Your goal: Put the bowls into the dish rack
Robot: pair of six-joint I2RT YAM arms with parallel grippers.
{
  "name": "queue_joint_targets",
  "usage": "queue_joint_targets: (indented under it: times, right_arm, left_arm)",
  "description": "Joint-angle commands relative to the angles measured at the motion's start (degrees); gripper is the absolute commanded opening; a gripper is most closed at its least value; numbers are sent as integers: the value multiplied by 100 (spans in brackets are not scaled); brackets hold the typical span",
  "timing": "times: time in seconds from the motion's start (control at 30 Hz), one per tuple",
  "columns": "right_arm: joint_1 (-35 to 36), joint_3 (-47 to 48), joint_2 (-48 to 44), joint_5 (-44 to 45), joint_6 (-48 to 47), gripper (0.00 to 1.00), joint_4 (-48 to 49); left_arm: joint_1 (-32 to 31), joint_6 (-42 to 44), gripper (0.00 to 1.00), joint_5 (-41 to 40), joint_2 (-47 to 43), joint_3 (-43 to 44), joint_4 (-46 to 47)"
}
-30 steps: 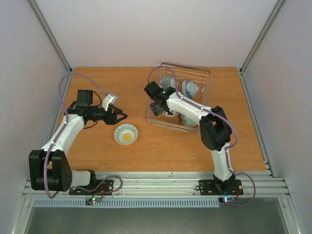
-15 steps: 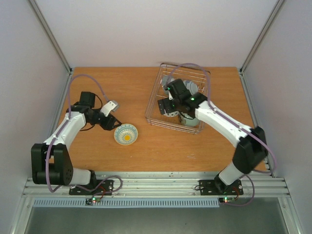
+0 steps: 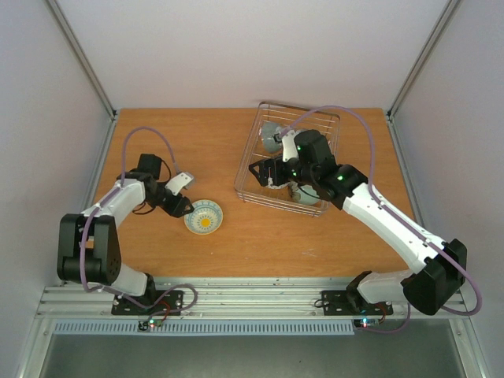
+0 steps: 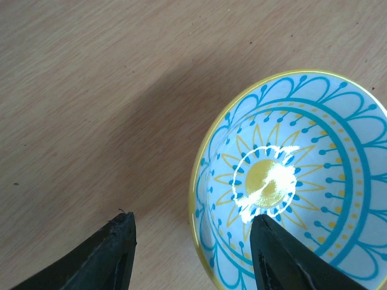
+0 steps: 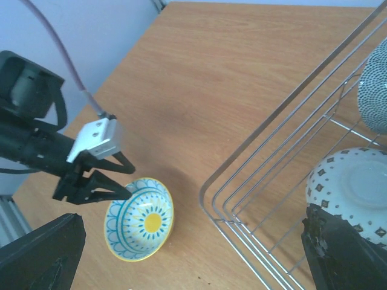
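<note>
A blue-and-yellow patterned bowl (image 3: 204, 216) sits upright on the table, left of the dish rack (image 3: 239, 187). My left gripper (image 3: 183, 206) is low at the bowl's left rim and open. In the left wrist view its fingers (image 4: 115, 257) straddle the rim of the bowl (image 4: 296, 175), one outside and one over the inside, with gaps on both sides. My right gripper (image 3: 264, 172) hangs wide open and holding nothing over the rack's left part. The rack (image 5: 272, 119) holds a dotted white bowl (image 5: 354, 187) and a speckled grey bowl (image 5: 375, 96).
Grey walls and metal posts close in the wooden table on three sides. The rack stands at the back right, slightly angled. The right arm's forearm (image 3: 378, 213) stretches diagonally across the table's right side. The left arm's cable (image 3: 146, 134) loops above its wrist.
The left gripper has come down to the bowl's rim, its jaws narrowing slightly. The right arm has stretched out to the right, its gripper staying open over the rack.
</note>
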Motion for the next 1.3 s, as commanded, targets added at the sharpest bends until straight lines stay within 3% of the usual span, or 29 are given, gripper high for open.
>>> queue_joint_targets:
  times: [0.0,0.17,0.3,0.47,0.7,0.87,1.0,1.27]
  right_arm:
    - [13,-229,-190,-347,158,99,354]
    - [14,-358,-201,-311,230,99,422]
    - [13,-433,-217,-321,269,99,468]
    - [14,-502,-141,-298,282,99,465]
    - [13,-788,-9,-287,425,99,508]
    - [11,-1136,97,-652,650,97,852]
    - [17,-1435,167,-1244,1027,96,1462]
    - [22,-1892,592,-2601,2140,96,3368]
  left_arm:
    - [-199,-99,53,-274,205,-90,317]
    - [-372,-158,50,-292,313,-91,321]
    - [-407,-190,16,-290,334,-82,323]
    - [-407,-277,2,-244,317,-49,336]
    - [-335,-184,1,354,320,69,85]
    - [181,43,0,1909,171,433,-424]
    - [706,309,0,3089,74,722,-816]
    - [900,834,0,4530,235,1067,-1569]
